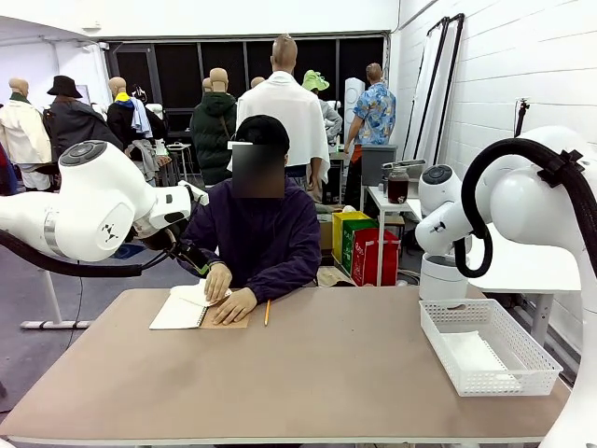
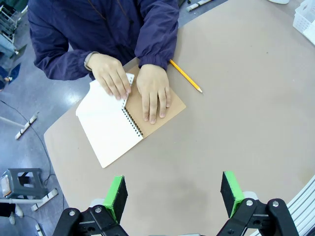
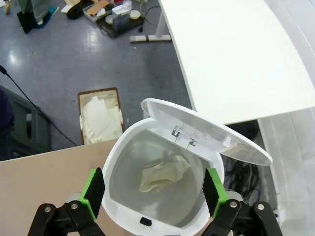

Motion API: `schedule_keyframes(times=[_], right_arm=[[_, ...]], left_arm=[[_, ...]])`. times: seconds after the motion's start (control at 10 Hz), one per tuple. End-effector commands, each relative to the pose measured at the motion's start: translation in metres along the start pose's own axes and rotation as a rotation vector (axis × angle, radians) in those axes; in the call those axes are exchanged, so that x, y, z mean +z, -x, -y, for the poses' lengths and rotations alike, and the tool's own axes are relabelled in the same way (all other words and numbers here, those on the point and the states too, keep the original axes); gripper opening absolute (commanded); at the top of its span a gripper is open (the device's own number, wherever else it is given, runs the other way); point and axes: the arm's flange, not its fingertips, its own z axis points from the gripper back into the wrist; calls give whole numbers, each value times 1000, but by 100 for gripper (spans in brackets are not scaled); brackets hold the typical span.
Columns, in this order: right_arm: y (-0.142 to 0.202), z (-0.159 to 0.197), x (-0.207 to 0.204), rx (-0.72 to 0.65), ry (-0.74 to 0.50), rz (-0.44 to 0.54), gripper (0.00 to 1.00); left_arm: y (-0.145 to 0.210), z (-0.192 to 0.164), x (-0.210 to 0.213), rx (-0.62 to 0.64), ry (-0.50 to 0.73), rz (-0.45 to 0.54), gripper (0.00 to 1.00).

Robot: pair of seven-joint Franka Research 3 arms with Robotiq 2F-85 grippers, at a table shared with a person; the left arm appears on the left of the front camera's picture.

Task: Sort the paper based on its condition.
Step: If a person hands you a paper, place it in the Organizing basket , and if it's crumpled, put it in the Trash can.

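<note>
Both end effectors (image 2: 171,192) (image 3: 153,191) gape wide, holding nothing.

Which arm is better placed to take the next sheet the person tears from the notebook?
Left. Its open gripper hangs right over the notebook and the person's hands; the right gripper, also open, is above the white bin holding crumpled paper.

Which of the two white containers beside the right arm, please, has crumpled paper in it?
The round white bin with the raised lid, below the right gripper, holds a crumpled paper. The white mesh basket holds a flat sheet.
</note>
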Motion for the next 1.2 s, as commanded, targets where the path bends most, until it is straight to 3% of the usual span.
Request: schedule_keyframes(times=[0.0,0.9,1.1], right_arm=[[-2,0,0,5,5,8,100],[0,0,0,0,0,0,100],[-2,-8,32,37,-75,-9,100]], left_arm=[[-1,-1,-1,3,1,-3,100],[-1,-1,-1,3,1,-3,100],[-1,-1,-1,3,1,-3,100]])
